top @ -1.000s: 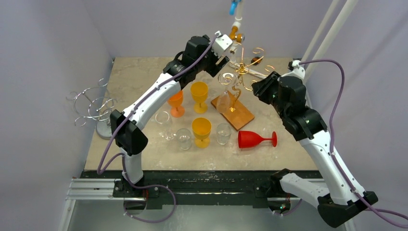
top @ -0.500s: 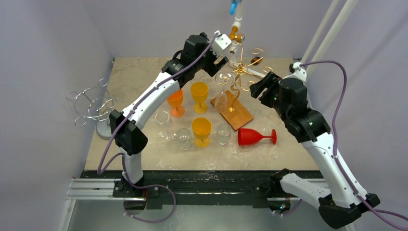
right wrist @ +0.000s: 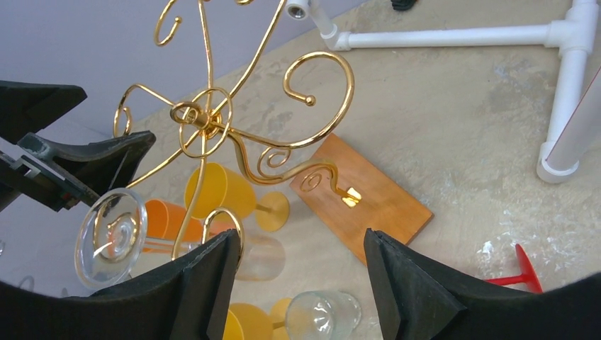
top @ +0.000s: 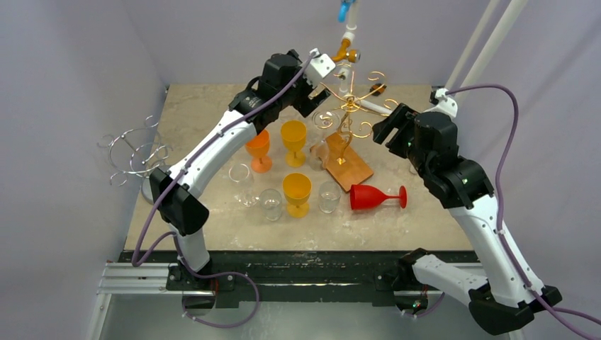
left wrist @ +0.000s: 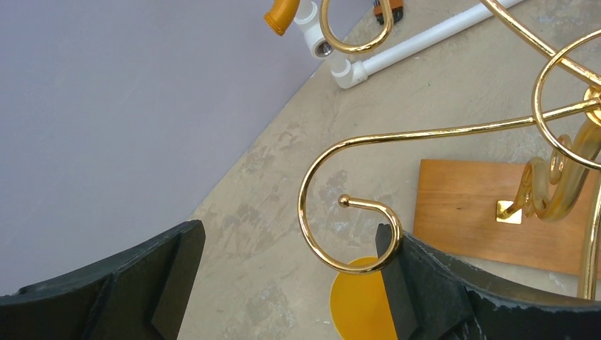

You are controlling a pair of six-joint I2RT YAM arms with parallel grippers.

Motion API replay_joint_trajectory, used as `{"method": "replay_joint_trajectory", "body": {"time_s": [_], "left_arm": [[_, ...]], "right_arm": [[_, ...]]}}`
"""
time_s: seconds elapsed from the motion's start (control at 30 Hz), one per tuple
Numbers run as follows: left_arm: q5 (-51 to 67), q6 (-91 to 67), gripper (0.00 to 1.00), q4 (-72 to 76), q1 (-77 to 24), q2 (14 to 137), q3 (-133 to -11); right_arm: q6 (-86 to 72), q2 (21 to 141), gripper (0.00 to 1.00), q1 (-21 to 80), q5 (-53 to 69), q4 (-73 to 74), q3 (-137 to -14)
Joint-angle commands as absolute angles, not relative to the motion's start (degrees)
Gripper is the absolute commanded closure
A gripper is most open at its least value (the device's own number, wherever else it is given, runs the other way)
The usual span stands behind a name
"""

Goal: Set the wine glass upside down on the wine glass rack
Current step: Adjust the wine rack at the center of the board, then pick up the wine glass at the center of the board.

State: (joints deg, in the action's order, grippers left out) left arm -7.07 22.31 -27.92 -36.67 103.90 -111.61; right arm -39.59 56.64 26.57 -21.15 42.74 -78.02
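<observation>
The gold wine glass rack [top: 349, 105] stands on a wooden base [top: 349, 168] at the back middle of the table. A clear wine glass [top: 324, 138] hangs upside down from one of its left hooks. In the right wrist view its foot [right wrist: 110, 237] sits in a hook, bowl below. My left gripper [top: 317, 91] is open and empty just left of the rack top. In the left wrist view [left wrist: 283, 283] a gold hook curl [left wrist: 347, 234] lies between its fingers, against the right finger [left wrist: 439, 290]. My right gripper [top: 388, 127] is open and empty right of the rack, also in its own view [right wrist: 301, 276].
A silver rack [top: 138, 159] stands at the table's left edge. An orange glass [top: 259, 151], two yellow glasses [top: 293, 138] [top: 297, 191] and three clear glasses [top: 270, 202] stand left of and in front of the rack. A red glass [top: 375, 197] lies on its side. White pipes [top: 489, 49] rise at the back right.
My left gripper has shifted slightly to the left. The gold rack's top is now pulled to the left. The right gripper has shifted slightly.
</observation>
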Motion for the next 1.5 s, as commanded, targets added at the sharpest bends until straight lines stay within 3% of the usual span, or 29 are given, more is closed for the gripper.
{"method": "replay_joint_trajectory", "body": {"time_s": [0.0, 0.5, 0.8, 1.0, 1.2, 1.47], "left_arm": [[-7.1, 21.9, 0.0, -24.9, -35.5, 100.0, -112.6], [-5.8, 21.4, 0.0, -26.4, -35.5, 96.2, -113.0], [-9.8, 24.5, 0.0, -29.6, -32.1, 91.2, -111.3], [-4.2, 20.0, 0.0, -33.4, -24.4, 85.5, -107.3], [-1.4, 19.8, 0.0, -35.2, -23.9, 79.6, -102.5], [2.5, 18.8, 0.0, -38.8, -23.9, 78.0, -102.0]], "right_arm": [[-39.0, 58.3, 0.27, 26.1, -21.8, 42.6, -80.3], [-37.8, 59.8, 0.28, 25.1, -21.4, 42.9, -82.5], [-39.1, 58.3, 0.19, 24.8, -23.3, 52.4, -89.2], [-48.4, 47.1, 0.11, 24.8, -18.7, 57.3, -69.3], [-59.1, 38.2, 0.15, 24.8, -14.0, 55.2, -50.1], [-65.1, 39.8, 0.18, 24.8, -16.0, 44.1, -38.8]]}}
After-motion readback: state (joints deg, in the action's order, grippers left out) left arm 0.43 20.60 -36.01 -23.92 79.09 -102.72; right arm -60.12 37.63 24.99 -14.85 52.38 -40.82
